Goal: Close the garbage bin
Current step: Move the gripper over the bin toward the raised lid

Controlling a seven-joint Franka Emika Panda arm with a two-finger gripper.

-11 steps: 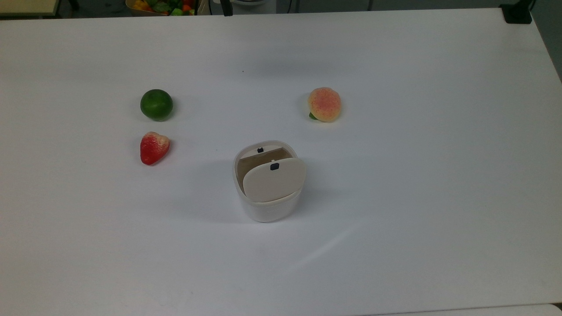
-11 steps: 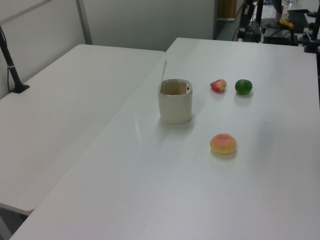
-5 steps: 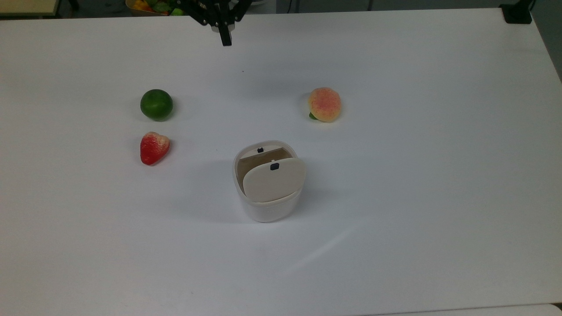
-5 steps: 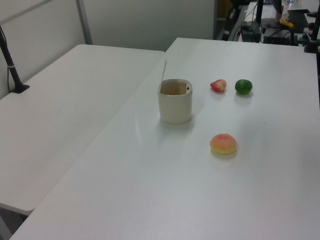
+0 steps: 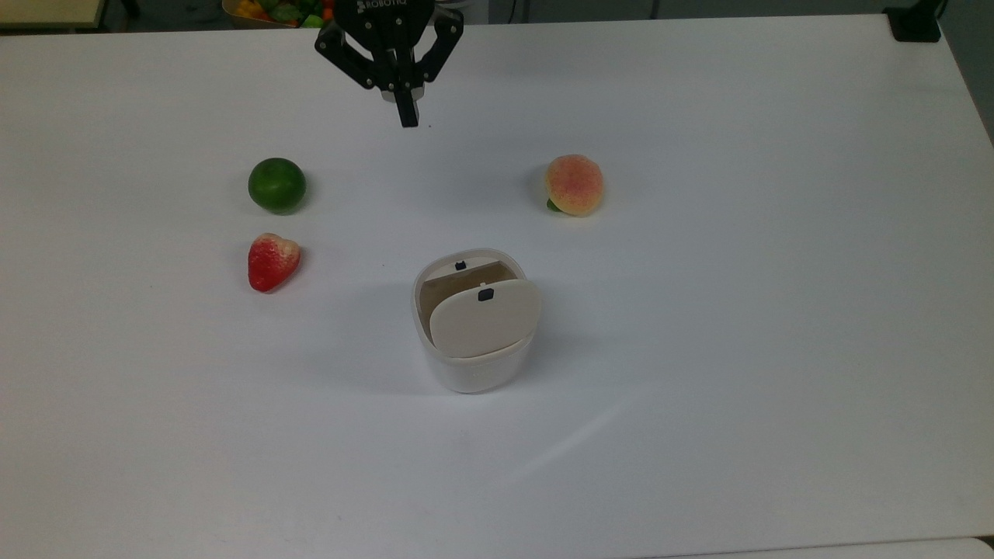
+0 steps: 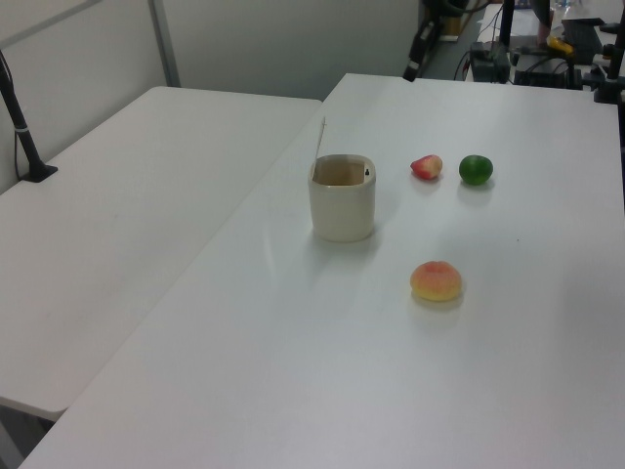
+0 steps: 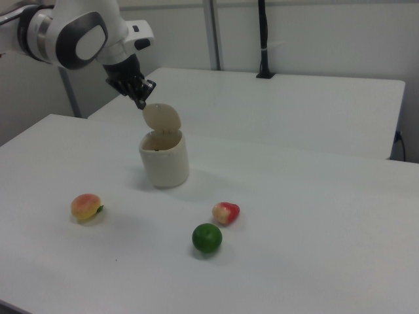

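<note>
The garbage bin (image 5: pixel 475 369) is a small white tub near the table's middle. Its beige flap lid (image 5: pixel 483 320), with a small black mark, stands raised, so the inside shows. The left view has the bin (image 6: pixel 342 203) with its lid (image 6: pixel 319 138) edge-on and upright. In the right view the lid (image 7: pixel 162 118) rises above the tub (image 7: pixel 164 161). My black gripper (image 5: pixel 407 116) hangs over the table's far part, well away from the bin toward the top view's upper edge, fingers pressed together and holding nothing. In the right view, my gripper (image 7: pixel 140 102) is close to the lid's left.
A green lime (image 5: pixel 276 185) and a red strawberry (image 5: pixel 272 262) lie at the top view's left, and a peach (image 5: pixel 574 185) at its right. A basket of toy produce (image 5: pixel 279 11) sits past the far edge. A second white table (image 6: pixel 127 195) adjoins in the left view.
My gripper has come into the top view from its upper edge and moved down over the table toward the bin. The bin, its lid and the fruits have stayed put.
</note>
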